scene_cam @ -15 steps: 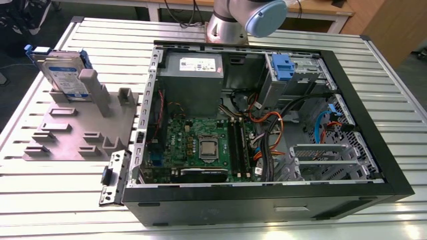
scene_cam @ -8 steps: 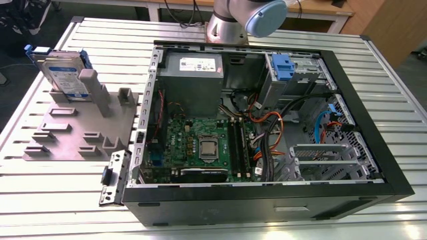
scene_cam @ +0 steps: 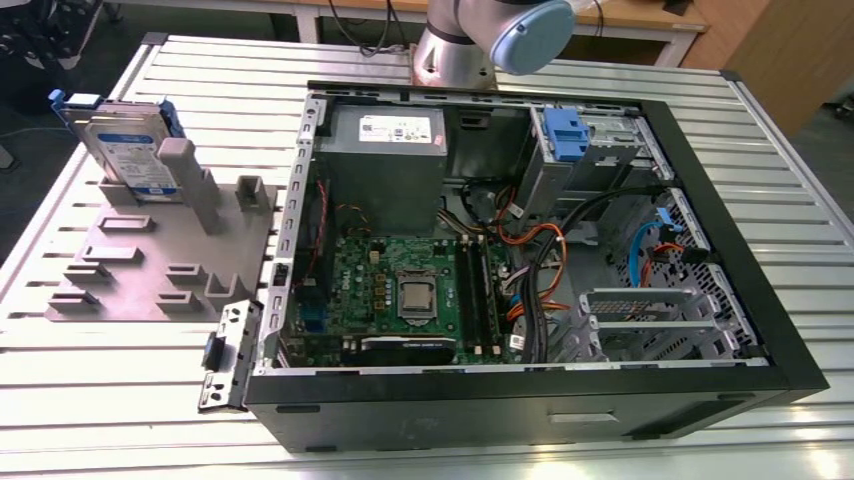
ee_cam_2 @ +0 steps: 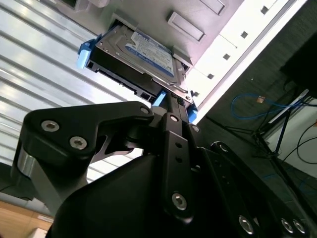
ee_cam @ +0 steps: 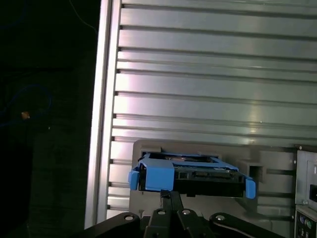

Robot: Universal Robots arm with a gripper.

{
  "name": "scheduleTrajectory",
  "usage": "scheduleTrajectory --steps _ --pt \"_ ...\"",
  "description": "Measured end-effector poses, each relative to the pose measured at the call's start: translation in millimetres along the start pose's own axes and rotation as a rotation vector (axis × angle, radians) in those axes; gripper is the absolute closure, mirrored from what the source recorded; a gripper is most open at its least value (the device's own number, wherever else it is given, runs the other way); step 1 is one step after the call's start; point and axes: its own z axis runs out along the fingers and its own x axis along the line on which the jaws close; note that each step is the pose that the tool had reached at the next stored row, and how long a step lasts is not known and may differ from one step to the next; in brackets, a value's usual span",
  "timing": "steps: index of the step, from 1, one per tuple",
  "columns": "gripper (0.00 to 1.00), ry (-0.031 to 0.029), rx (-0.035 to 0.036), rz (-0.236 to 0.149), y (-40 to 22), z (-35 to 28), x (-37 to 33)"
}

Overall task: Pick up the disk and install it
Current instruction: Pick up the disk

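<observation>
Slatted table [scene_cam: 120, 420], open case [scene_cam: 534, 405]. Disk [scene_cam: 123, 150] upright in grey fixture [scene_cam: 147, 260] at exterior view's left. Gripper [ee_cam: 171, 196] pinched narrow in first wrist view, holding nothing.

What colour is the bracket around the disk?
Blue; the bracket on the disk shows best in the first wrist view.

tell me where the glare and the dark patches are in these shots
exterior view: even light, mild sheen on the table, the computer case darker inside; first wrist view: bright glare bands across the table slats, near black past the table's edge, the disk in shade; second wrist view: the table strip beyond the stand washed out to white
</observation>
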Motion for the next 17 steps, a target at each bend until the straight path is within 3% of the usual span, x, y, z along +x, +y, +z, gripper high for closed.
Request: scheduleTrajectory --steps 17 --pt "0.89 0.0093 0.0016 -0.224 0.0 0.0 0.0"
